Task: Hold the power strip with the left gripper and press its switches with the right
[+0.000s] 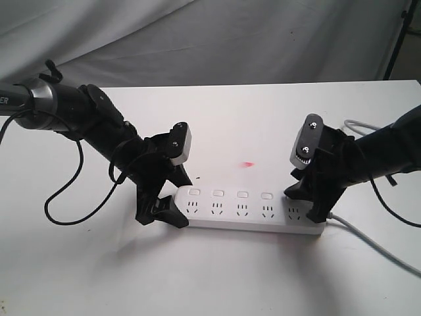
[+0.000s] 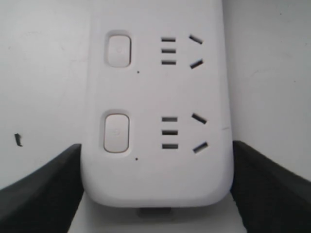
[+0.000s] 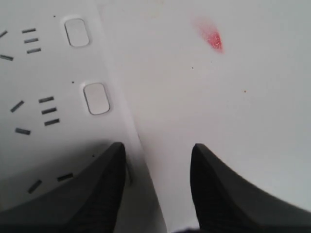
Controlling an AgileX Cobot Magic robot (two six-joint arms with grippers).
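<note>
The power strip (image 1: 243, 214) lies flat along the near middle of the tabletop (image 1: 263, 118), running left to right, with its grey cord (image 1: 375, 247) leaving the right end. My left gripper (image 1: 174, 199) straddles the left end. Its jaws stand wide, one on each long side, and as far as I can judge they are pressed against the plastic. My right gripper (image 1: 304, 203) hangs over the right end, partly open and holding nothing.

I expect the strip to be stiff, light and smooth, so a push on a button could make it skid or tip. Clamping across its narrow width at the rounded end, clear of the switches (image 1: 242, 195), looks like the right hold.

The exterior view shows the whole bar but only four buttons; any fifth is hidden under my right gripper. The left wrist view shows how squarely the end sits between my jaws. The right wrist view shows one jaw over the strip's far edge, the other over bare tabletop, and a red smear (image 3: 212, 39) beyond.
</note>
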